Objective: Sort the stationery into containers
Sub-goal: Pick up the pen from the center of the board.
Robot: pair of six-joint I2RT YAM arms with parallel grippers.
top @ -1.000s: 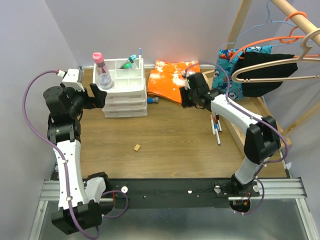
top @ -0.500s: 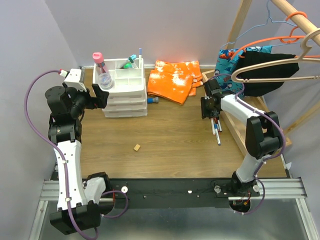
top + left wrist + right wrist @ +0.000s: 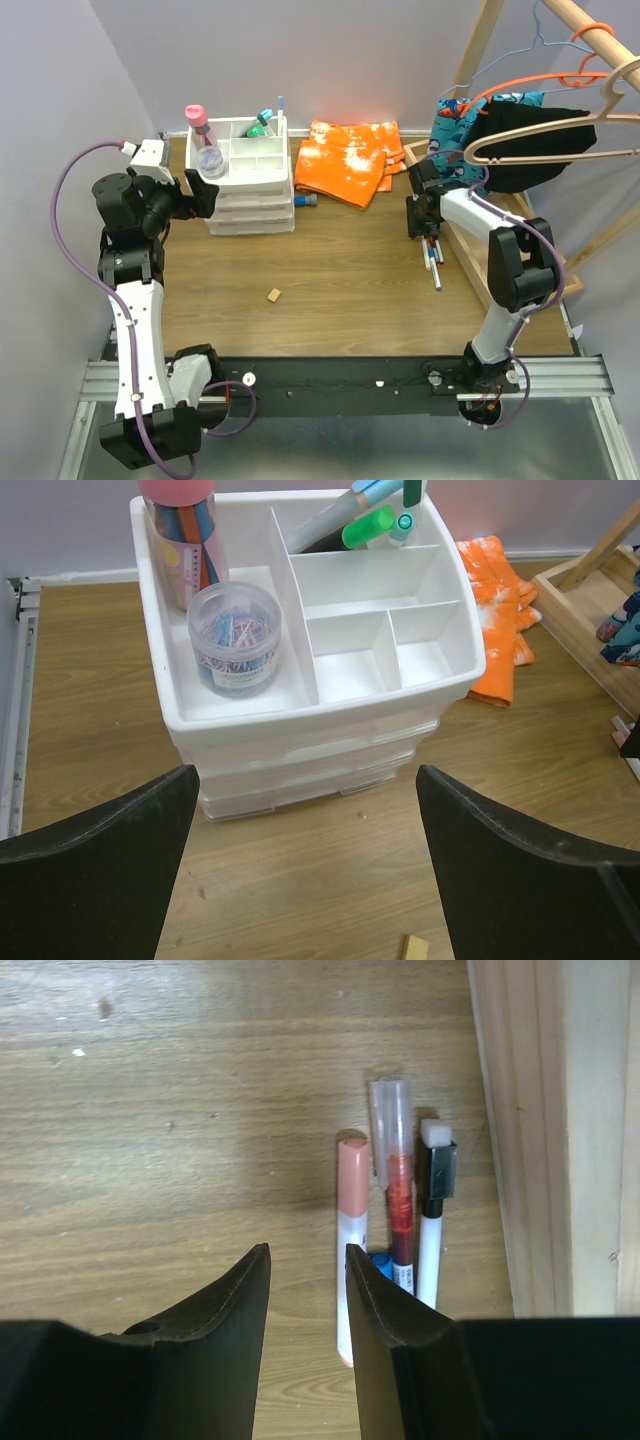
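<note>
Pens (image 3: 398,1210) were seen beside the wooden tray (image 3: 530,1110), at right.
The right gripper (image 3: 306,1252) was held slightly parted, empty, above them; the left gripper (image 3: 305,780) was spread wide before the drawer unit (image 3: 320,730).

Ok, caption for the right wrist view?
Right gripper, jaws slightly apart and empty, poised beside pens lying along the wooden tray.

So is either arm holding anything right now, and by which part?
Nothing held. Left jaws wide open before the drawer unit; right jaws empty near the pens.
</note>
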